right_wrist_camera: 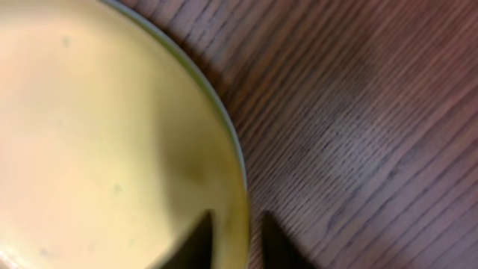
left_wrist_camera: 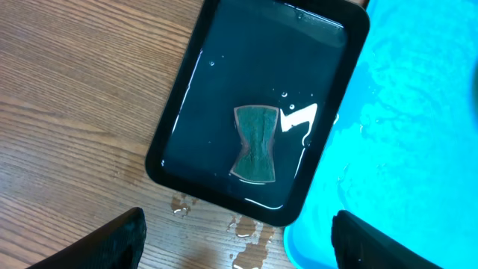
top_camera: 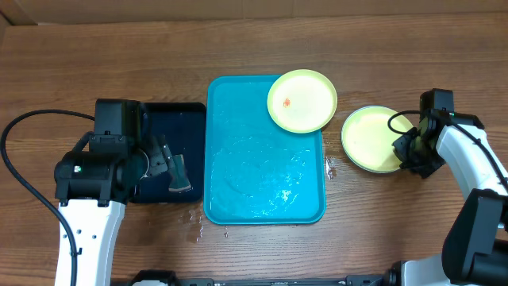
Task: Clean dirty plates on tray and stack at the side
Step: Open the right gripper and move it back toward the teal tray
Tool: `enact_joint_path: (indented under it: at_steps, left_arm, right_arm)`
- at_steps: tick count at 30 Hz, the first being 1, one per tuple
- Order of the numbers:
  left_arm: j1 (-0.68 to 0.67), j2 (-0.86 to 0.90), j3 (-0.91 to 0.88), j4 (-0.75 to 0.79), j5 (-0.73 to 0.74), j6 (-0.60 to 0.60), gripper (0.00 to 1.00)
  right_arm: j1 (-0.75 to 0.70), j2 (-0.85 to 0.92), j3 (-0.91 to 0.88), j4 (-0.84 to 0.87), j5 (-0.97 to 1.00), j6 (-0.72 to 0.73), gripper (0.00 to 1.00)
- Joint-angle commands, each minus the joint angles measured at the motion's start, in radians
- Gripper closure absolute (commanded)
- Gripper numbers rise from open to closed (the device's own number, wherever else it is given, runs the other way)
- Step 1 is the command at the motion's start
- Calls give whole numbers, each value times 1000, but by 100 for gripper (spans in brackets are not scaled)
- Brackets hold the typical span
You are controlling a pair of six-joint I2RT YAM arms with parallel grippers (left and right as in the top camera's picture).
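The turquoise tray (top_camera: pixel 254 175) lies wet in the middle of the table and also shows in the left wrist view (left_wrist_camera: pixel 403 134). A pale yellow-green plate with a small red smear (top_camera: pixel 305 95) rests on the tray's far right corner, overhanging the rim. A second yellow-green plate (top_camera: pixel 365 139) lies on the table right of the tray. My right gripper (top_camera: pixel 406 147) is at its right edge, and in the right wrist view its fingers (right_wrist_camera: pixel 237 243) are opening on either side of this plate's (right_wrist_camera: pixel 97 134) rim. My left gripper (left_wrist_camera: pixel 239 246) is open and empty. The light blue plate is out of view.
A black tray (top_camera: pixel 171 119) holding water lies left of the turquoise tray, with a dark green sponge (left_wrist_camera: pixel 256 142) in it. The left gripper (top_camera: pixel 171 171) hovers over the black tray. Water drops (left_wrist_camera: pixel 246 232) lie on the wood in front of both trays.
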Motion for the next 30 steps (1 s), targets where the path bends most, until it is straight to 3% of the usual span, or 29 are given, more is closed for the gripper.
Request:
enact_joint_path:
  at_steps: [1,3,4,8,13,23,30]
  left_arm:
    - [0,5,-1,2,8,-14,20]
    - [0,5,0,3,8,-14,20]
    - [0,5,0,3,8,-14,20]
    - [0,5,-1,13,9,-14,20]
    - [0,5,-1,31,9,-14,20]
    - [0,5,-1,38,9,-14,19]
    - [0,5,-1,37,9,-14,19]
  right_arm:
    - [4,8,-6,2,6,-1,39]
    - [4,8,-6,9,-13,-43,21]
    - [5,8,-5,24,-55,-108,21]
    - [7,8,56,71,-268,-309,28]
    - [45,8,195,89,-351,-312,32]
    - [269,85,205,318,-230,-316,30]
    - [342,163,205,423,-111,-316,34]
